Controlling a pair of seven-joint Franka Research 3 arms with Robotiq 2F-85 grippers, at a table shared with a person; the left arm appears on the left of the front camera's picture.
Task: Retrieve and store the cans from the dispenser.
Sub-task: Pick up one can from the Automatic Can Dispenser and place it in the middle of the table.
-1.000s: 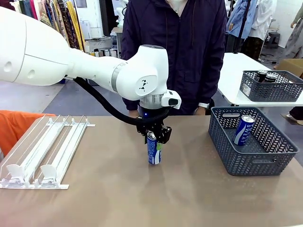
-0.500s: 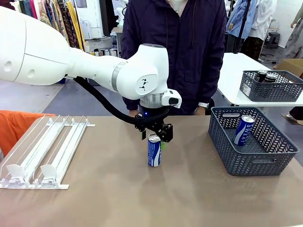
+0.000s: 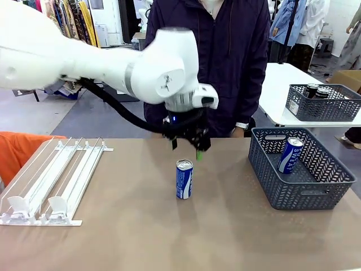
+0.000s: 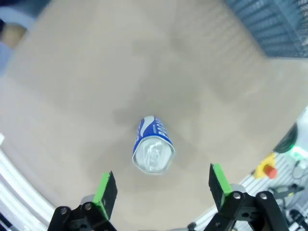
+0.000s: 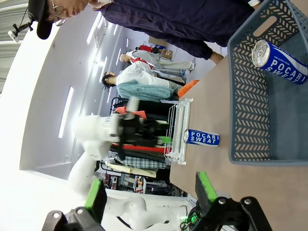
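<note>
Brown and bare at its middle, the bench (image 3: 169, 237) carries a blue-and-white can (image 3: 184, 179) standing upright, with the left gripper (image 3: 187, 148) hanging just above it, jaws spread and empty. Another can (image 3: 290, 154) leans in the grey basket (image 3: 293, 195) by the right edge, the white dispenser (image 3: 51, 180) lies at the left edge, and the right gripper (image 5: 149, 192) stands open too.

cans, blue-and-white: 2, counted as one upright can (image 3: 184, 179) on the table (image 3: 169, 237) and one leaning can (image 3: 290, 154) inside the near basket (image 3: 316, 195).
cans, dark: 2, in the far basket (image 3: 324, 110); markings too small to tell.
baskets, dark grey lattice: 2.
dispenser (image 3: 53, 180), white rails: 1.
tables: 2.
end effectors: 2.
</note>
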